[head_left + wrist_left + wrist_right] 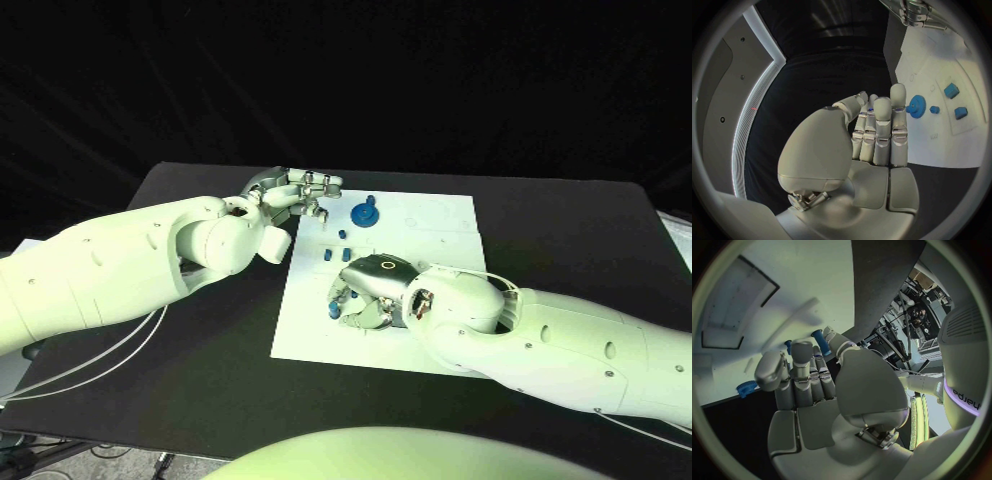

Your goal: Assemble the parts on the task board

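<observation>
- While several small blue parts lie scattered on the white board in the middle of the black worktop, one blue gear already sits near the board's far edge.
- Right hand hangs low over the board's near left part, fingers curled down around a blue peg; whether it truly grips the peg, I cannot tell.
- Left hand hovers at the board's far left corner, just beside the gear, fingers side by side, holding nothing.
- Judged step: picking up a loose part. Next comes a firm pinch, then a lift toward its socket.
- Parts beneath the right hand are mostly hidden.
</observation>
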